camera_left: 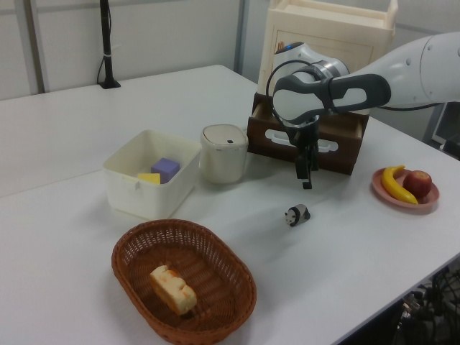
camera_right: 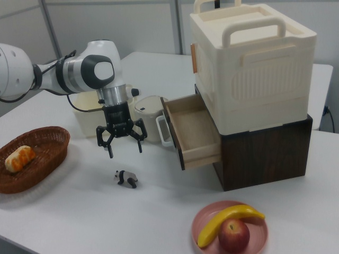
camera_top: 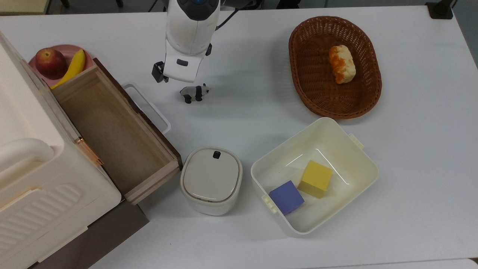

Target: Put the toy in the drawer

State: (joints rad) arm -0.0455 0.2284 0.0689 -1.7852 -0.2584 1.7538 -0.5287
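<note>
Above toy (camera_right: 126,179), gripper (camera_right: 125,147) spread, drawer (camera_right: 193,129) open

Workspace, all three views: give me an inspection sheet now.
Surface: white table, no spills seen.
Job's things: toy stands on the table; drawer pulled open, nothing inside.
Clutter: wicker basket with bread; cream bin with purple cube and yellow cube; lidded pot; pink plate with apple and banana.
Grippers: gripper open, above the toy, apart from it.
Cables: black cable by the arm.
Surroundings: cream box atop the drawer cabinet.
</note>
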